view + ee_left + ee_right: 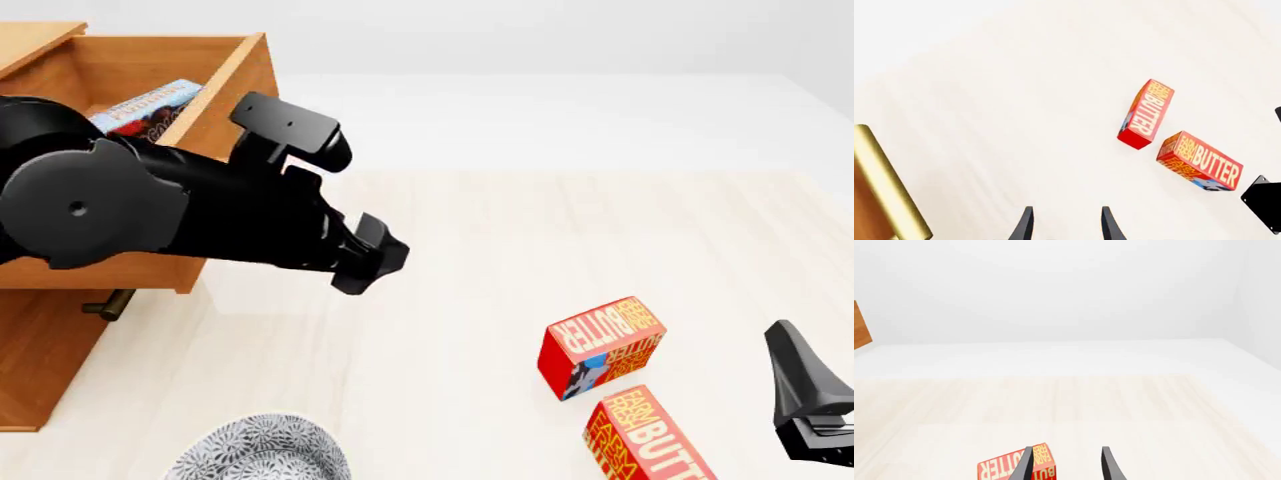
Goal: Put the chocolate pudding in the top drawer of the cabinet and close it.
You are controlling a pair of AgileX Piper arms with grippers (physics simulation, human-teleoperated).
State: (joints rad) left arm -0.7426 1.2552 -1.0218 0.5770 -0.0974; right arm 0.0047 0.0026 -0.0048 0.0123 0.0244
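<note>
The cabinet (40,370) stands at the far left in the front view. Its top drawer (234,85) is pulled open. The chocolate pudding (144,108) lies inside it, light blue top showing, partly hidden by my left arm. My left gripper (371,258) hangs open and empty over the table, just right of the drawer. In the left wrist view its gripper (1064,225) is spread, with a brass bar handle (884,185) close beside it. My right gripper (787,345) is open and empty at the front right, and shows spread in the right wrist view (1064,465).
Two red-orange butter boxes (601,345) (647,435) lie at the front right near my right gripper; both show in the left wrist view (1145,114) (1201,161), one in the right wrist view (1004,469). A patterned plate (260,450) sits at the front left. A brass handle (107,303) sticks out below the drawer.
</note>
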